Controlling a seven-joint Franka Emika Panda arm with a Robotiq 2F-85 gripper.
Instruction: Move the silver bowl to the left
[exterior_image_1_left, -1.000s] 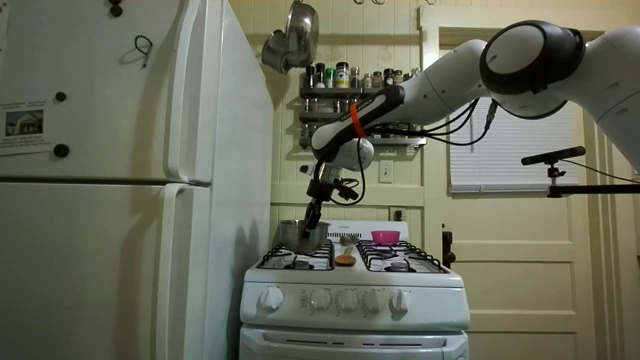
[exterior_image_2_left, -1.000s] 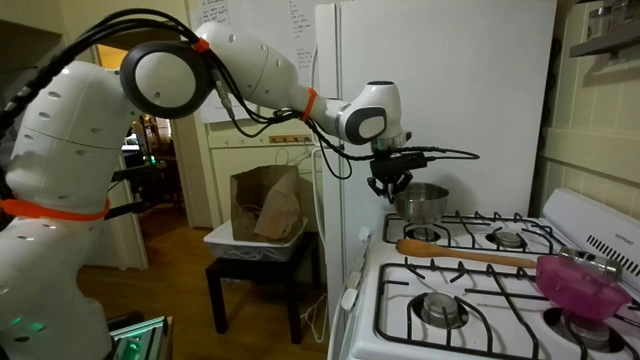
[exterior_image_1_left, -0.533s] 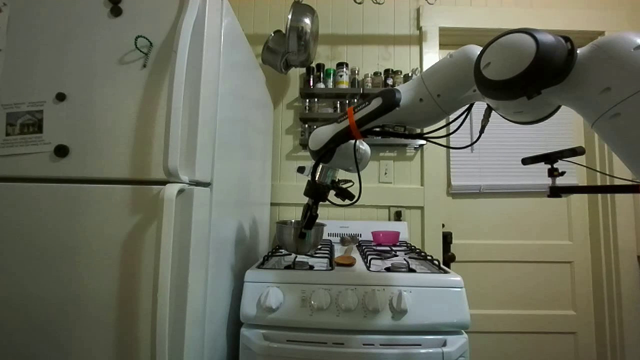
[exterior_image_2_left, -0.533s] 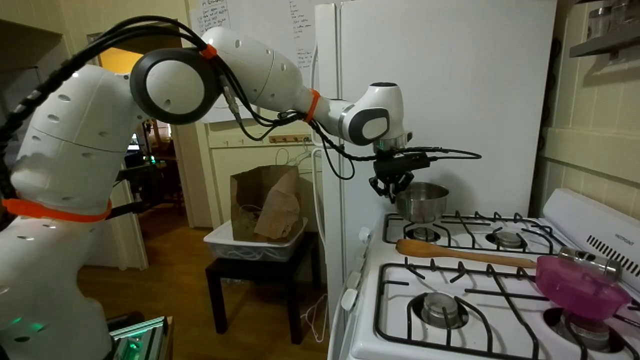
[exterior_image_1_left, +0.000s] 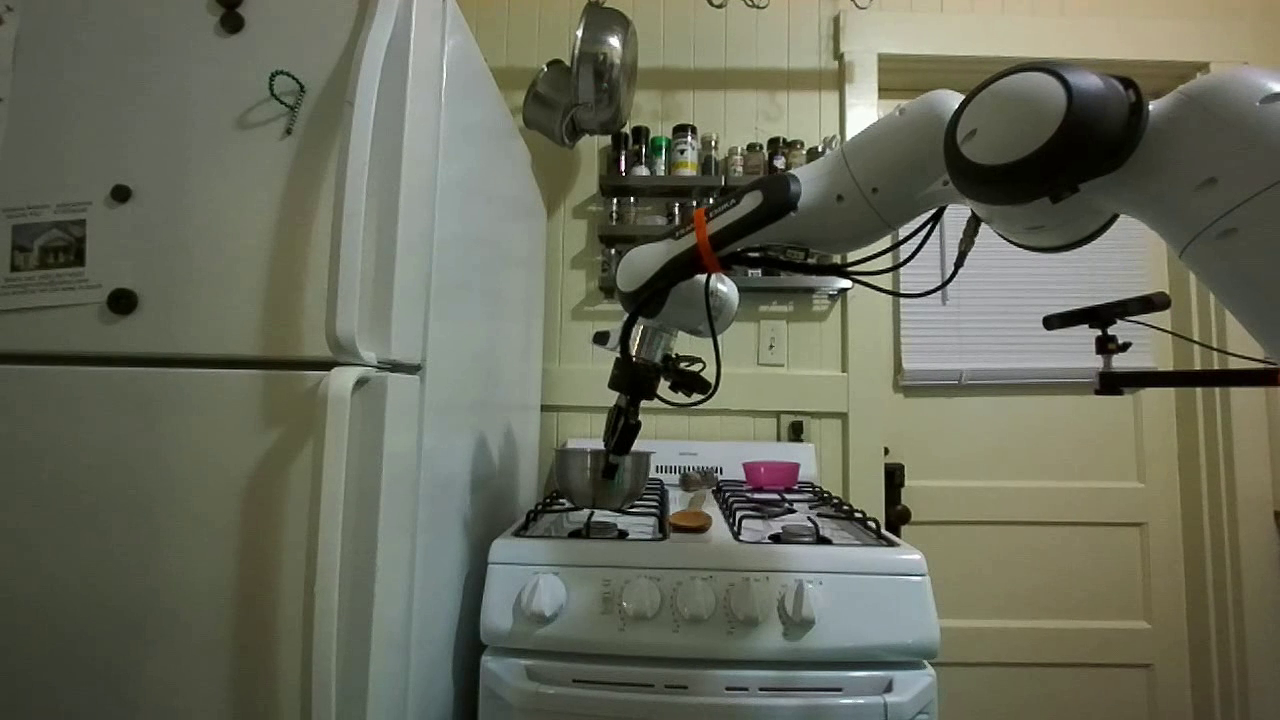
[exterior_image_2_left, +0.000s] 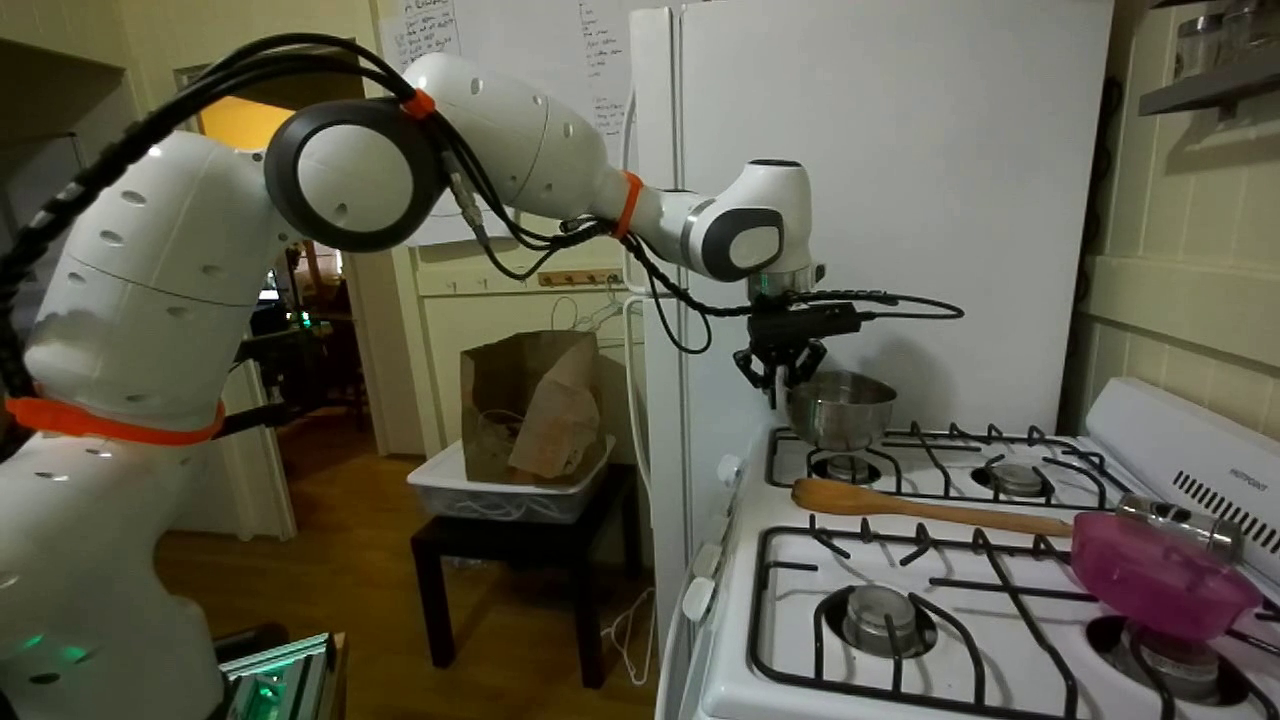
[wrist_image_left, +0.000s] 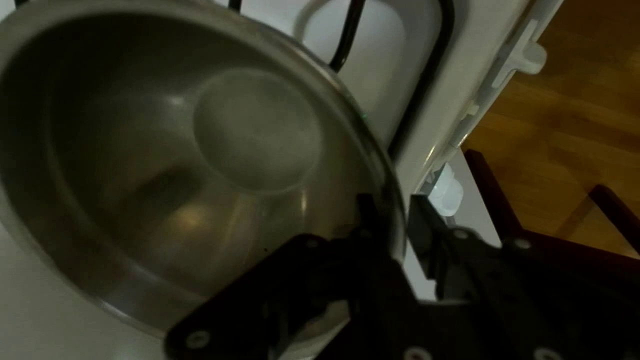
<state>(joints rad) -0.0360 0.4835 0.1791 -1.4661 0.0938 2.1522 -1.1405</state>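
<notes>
The silver bowl sits over the left-hand grate of the white stove, beside the fridge. It looks level, above the front burner, and shows also in an exterior view and large in the wrist view. My gripper points down at the bowl's near rim. In the wrist view, my gripper straddles the rim, one dark finger inside the bowl and one outside. A gap shows between the outer finger and the rim. A light gap also shows between the fingers.
The fridge side stands close left of the bowl. A wooden spoon lies between the two grates. A pink bowl sits on the right-hand grate, with a shiny metal item behind it. Metal pans hang above.
My gripper moved slightly left with the bowl, then its fingers spread apart. The bowl dropped a little and levelled out on the grate.
</notes>
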